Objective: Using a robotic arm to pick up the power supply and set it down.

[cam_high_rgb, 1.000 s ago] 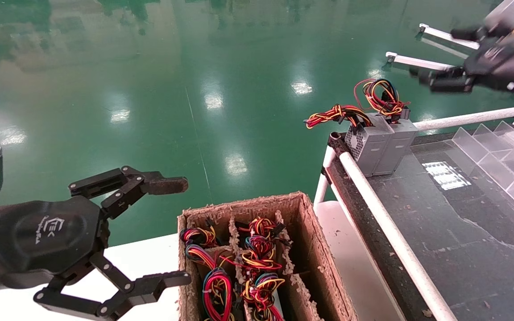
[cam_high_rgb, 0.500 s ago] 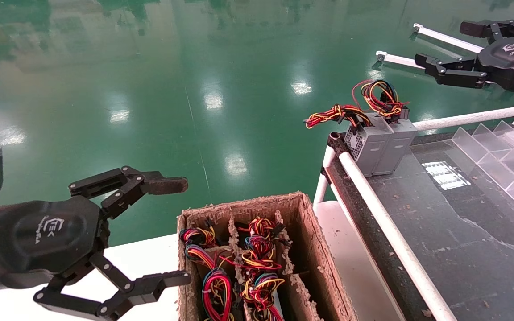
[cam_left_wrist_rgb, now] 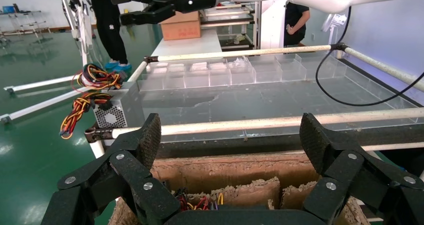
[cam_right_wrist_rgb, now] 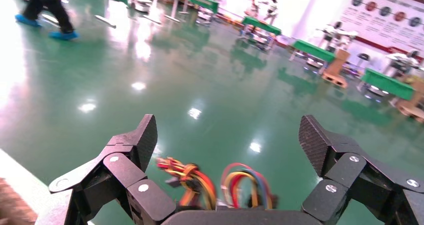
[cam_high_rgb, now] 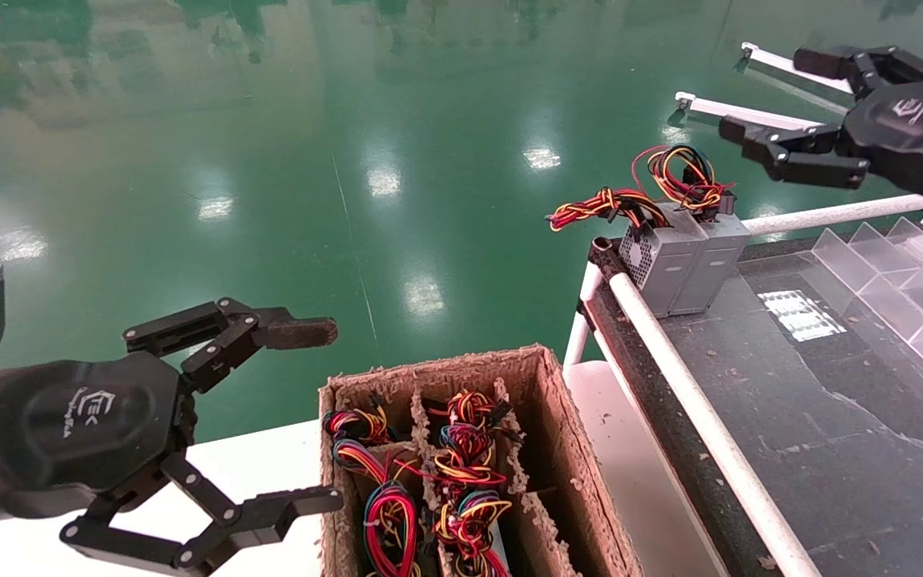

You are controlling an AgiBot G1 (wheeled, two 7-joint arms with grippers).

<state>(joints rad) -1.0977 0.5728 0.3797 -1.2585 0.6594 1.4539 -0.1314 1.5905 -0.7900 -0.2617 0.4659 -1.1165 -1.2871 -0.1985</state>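
The power supply (cam_high_rgb: 716,258) is a small grey box with a loose loop of red, yellow, black and blue wires (cam_high_rgb: 682,175). It stands at the far left corner of the black belt (cam_high_rgb: 830,401). A like grey box (cam_high_rgb: 658,260) with a braided tail touches its left side. My right gripper (cam_high_rgb: 770,94) hangs open above and to the right of the power supply, with nothing in it. Its wrist view shows the wire loop (cam_right_wrist_rgb: 245,185) below the open right gripper (cam_right_wrist_rgb: 227,140). My left gripper (cam_high_rgb: 313,417) stays open, low at the left beside the cardboard box (cam_high_rgb: 546,385).
The cardboard box has dividers and holds several more wire bundles (cam_high_rgb: 461,465). A white rail (cam_high_rgb: 694,405) edges the belt. Clear plastic dividers (cam_high_rgb: 894,264) line its right side. Green floor lies beyond. A person (cam_left_wrist_rgb: 107,25) stands far off in the left wrist view.
My right gripper first lifted and drew back to the right, then came back left and a little lower towards the power supply's wires. The left arm and both grey boxes stayed still.
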